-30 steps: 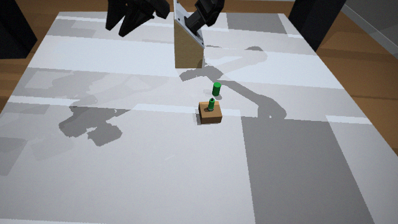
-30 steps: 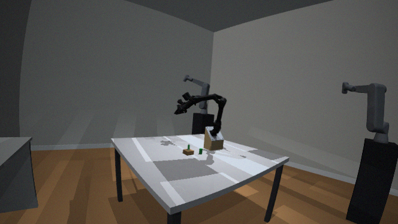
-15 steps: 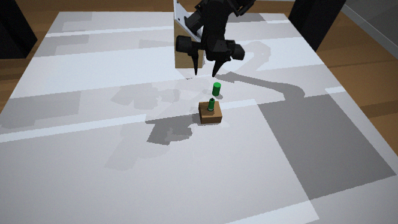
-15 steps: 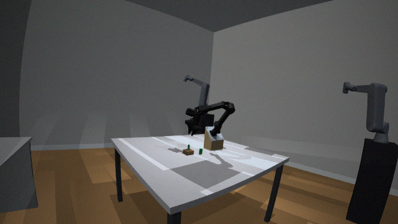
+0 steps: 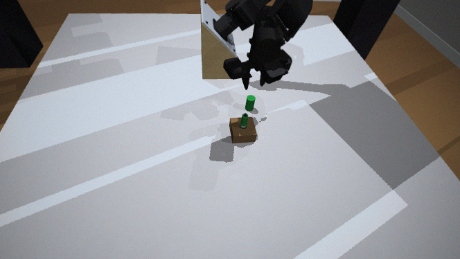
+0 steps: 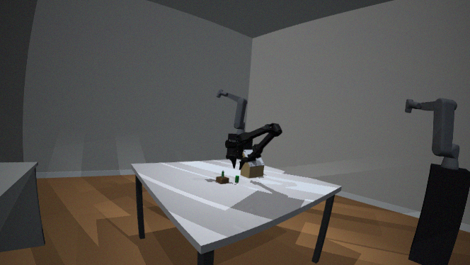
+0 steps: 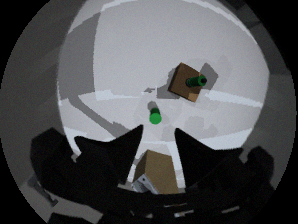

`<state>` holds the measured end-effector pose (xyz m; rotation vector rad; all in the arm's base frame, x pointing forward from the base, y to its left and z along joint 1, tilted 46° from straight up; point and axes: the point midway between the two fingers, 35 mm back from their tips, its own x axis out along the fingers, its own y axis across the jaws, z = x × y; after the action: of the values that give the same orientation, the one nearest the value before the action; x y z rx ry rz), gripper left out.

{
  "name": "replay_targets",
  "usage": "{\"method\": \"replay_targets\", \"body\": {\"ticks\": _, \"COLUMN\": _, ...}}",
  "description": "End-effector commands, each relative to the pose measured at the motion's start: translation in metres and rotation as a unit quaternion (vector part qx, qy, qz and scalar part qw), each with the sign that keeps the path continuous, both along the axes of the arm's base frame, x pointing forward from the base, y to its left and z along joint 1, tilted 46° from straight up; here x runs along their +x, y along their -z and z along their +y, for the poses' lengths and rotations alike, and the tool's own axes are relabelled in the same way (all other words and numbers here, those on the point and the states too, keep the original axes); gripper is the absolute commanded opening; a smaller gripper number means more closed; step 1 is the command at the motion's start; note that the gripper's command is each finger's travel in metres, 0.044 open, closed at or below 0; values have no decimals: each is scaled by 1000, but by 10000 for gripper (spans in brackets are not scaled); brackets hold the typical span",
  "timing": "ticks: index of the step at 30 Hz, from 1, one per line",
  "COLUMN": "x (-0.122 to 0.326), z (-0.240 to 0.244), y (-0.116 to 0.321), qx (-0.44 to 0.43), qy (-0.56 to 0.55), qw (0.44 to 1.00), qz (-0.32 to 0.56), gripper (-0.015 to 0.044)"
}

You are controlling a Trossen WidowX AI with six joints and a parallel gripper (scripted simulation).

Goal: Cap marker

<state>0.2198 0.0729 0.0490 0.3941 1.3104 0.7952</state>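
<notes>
One by one, working back from the near edge of the white table (image 5: 104,208) in the top view. Crossing broad bands of light and shadow on its surface. Reaching the brown holder block (image 5: 243,133) now, sitting flat near the middle of the table. Seeing the green marker (image 5: 244,120) standing upright in it, dark tip showing at the top, uncapped. Moving just beyond the block to the green cap (image 5: 250,102), standing upright on the table, near the block but not touching it.

Coming up on the black gripper (image 5: 254,84) next, hanging above the table just past the cap, fingertips pointing down. Showing jaws standing about half apart and pinching nothing. Not touching the cap, not touching the marker.

Checking the wrist view: looking down between the two dark fingers, spotting the cap (image 7: 154,116) just ahead of the gap between them, with the block (image 7: 181,83) and marker (image 7: 196,82) off to the right and farther out.

Confirming from the exterior view: gripper (image 6: 236,165) hovering clear above the cap (image 6: 236,179), the block (image 6: 222,180) and marker (image 6: 223,173) standing just to the left of the cap.

Passing behind the gripper to the tan base box (image 5: 213,59) carrying the arm, standing at the far side of the table. Ending beyond the table on a black stand (image 6: 241,113) near the room's corner.
</notes>
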Motion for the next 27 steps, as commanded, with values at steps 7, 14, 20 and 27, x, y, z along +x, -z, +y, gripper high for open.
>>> {"method": "replay_targets", "body": {"ticks": 7, "x": -5, "z": 25, "y": 22, "qx": 5, "qy": -3, "qw": 1000, "qz": 8, "gripper": 240}}
{"method": "replay_targets", "body": {"ticks": 14, "x": -5, "z": 31, "y": 28, "qx": 4, "qy": -4, "qw": 1000, "qz": 8, "gripper": 240}}
{"method": "replay_targets", "body": {"ticks": 20, "x": -4, "z": 38, "y": 35, "qx": 4, "qy": -4, "qw": 1000, "qz": 8, "gripper": 240}}
{"method": "replay_targets", "body": {"ticks": 27, "x": -3, "z": 46, "y": 43, "qx": 4, "qy": -4, "qw": 1000, "qz": 8, "gripper": 240}}
